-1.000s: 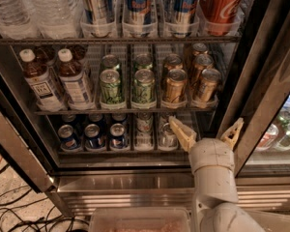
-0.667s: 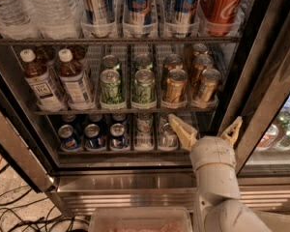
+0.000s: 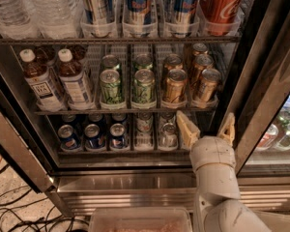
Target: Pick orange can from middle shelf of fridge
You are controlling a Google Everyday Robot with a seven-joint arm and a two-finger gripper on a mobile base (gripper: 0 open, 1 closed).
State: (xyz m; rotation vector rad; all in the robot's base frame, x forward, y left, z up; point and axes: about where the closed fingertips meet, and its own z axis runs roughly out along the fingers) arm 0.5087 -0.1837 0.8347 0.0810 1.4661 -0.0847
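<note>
The fridge (image 3: 261, 81) stands open in front of me. Its middle shelf (image 3: 135, 109) holds brown tea bottles (image 3: 43, 83) at left, green cans (image 3: 110, 87) in the middle and orange cans at right. The front orange cans (image 3: 175, 86) (image 3: 207, 86) stand upright at the shelf's front edge, with more behind them. My gripper (image 3: 206, 128) is open, fingers pointing forward, just below the shelf's right end and under the rightmost orange can. It holds nothing.
A red Coca-Cola can (image 3: 222, 6), tall blue-silver cans (image 3: 138, 4) and water bottles (image 3: 53, 8) fill the shelf above. Blue Pepsi cans (image 3: 92, 137) sit on the rack below. A dark door frame (image 3: 251, 71) stands right of the gripper. Cables (image 3: 19, 211) lie on the floor at left.
The gripper has shifted slightly and begun to close; otherwise nothing has visibly changed.
</note>
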